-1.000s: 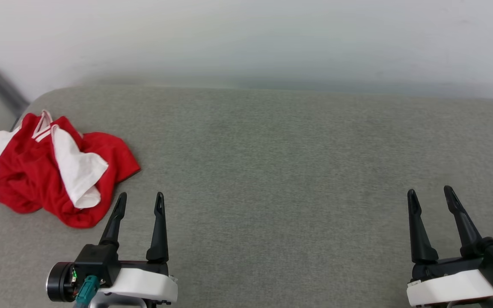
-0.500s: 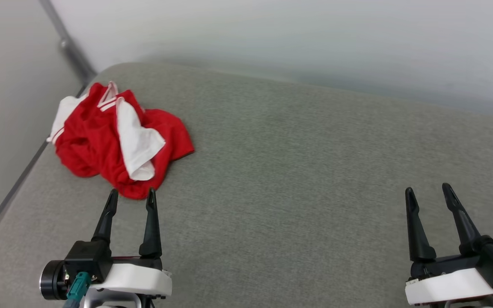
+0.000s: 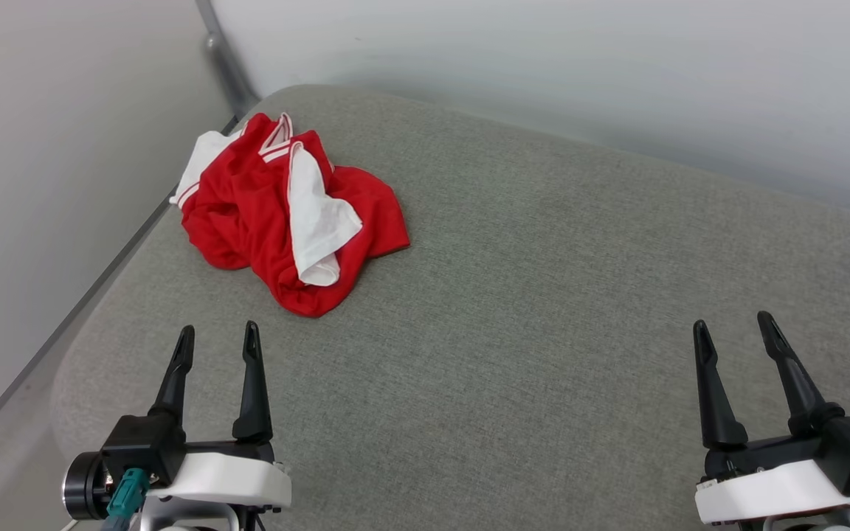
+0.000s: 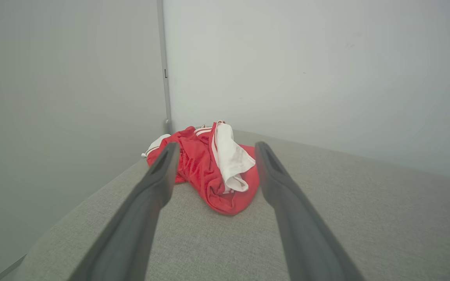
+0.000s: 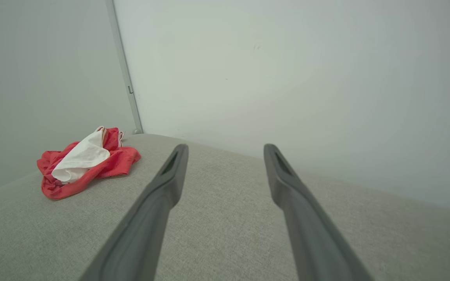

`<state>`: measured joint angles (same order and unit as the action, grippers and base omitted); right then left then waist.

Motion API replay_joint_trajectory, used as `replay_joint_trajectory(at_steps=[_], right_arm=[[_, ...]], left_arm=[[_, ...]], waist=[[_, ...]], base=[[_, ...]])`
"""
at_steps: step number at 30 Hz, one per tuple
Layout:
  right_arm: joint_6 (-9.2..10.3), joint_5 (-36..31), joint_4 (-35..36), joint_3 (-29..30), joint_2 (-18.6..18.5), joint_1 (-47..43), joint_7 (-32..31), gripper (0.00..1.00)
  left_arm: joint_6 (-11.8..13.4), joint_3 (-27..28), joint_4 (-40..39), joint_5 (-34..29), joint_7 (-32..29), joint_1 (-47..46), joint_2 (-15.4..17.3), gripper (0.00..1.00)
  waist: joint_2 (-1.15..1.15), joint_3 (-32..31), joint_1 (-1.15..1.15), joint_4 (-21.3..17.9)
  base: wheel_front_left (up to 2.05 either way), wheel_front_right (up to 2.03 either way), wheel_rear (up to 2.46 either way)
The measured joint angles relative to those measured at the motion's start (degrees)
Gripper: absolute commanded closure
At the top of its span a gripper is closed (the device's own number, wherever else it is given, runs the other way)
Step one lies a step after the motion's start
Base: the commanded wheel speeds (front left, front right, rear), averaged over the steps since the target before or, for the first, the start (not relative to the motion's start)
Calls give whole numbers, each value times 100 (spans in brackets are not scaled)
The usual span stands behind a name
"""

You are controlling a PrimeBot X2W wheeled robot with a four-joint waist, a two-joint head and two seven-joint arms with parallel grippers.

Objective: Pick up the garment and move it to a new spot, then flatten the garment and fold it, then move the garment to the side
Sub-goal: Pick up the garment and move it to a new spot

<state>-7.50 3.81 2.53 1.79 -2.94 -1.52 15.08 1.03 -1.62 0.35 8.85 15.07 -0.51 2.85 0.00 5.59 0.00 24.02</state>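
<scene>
Well, one garment (image 3: pixel 248 214) lies in a crumpled heap on the soft grey top (image 3: pixel 543 310). It is red, and I can count two white sleeves on it: one (image 3: pixel 318 221) flopped over the middle and one (image 3: pixel 200 158) poking out at the far edge. Some red-and-white striped trim shows near the far end of the heap. I count two grippers, and each one has two long dark fingers. The left gripper (image 3: pixel 217 339) has its fingers apart with nothing between them. The heap sits ahead of its fingertips, near but not touching. The right gripper (image 3: pixel 733 328) has its fingers spread too, and it holds nothing. From that gripper the heap is well off to the left and further ahead. Both grippers are above the grey top, pointing away from the robot. Two pale walls meet behind the heap, with one thin grey strip (image 3: pixel 222 51) running up the corner
</scene>
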Motion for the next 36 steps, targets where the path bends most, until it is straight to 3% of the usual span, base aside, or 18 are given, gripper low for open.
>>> replay_joint_trajectory(at_steps=[8, 15, 23, 31, 36], right_arm=[[0, -48, 8, -16, 0, 25, 0, 0], [0, -248, 120, -4, 1, 199, 0, 0], [0, -623, 430, 136, 2, 659, 0, 0], [0, -847, 780, 296, 4, 967, 0, 0], [0, -935, 961, 372, 4, 1101, 0, 0]], left_arm=[[-45, 191, -3, 42, 0, -198, -2, 0], [-521, 824, -81, -178, 0, -1196, 137, 0], [-815, 1523, -100, 433, 1, -2700, 497, 0], [-843, 1303, 338, 1124, 4, -3700, 1494, 0], [-843, 851, 1062, 1595, 3, -4263, 2390, 0]], waist=[[0, 67, 0, 129], [0, 334, 0, 74], [0, 998, 0, -135], [0, 1818, 1, -392], [0, 2234, 2, -550]], base=[[0, 0, 0], [0, 0, 0], [0, 0, 0], [0, 0, 0], [0, 0, 0]])
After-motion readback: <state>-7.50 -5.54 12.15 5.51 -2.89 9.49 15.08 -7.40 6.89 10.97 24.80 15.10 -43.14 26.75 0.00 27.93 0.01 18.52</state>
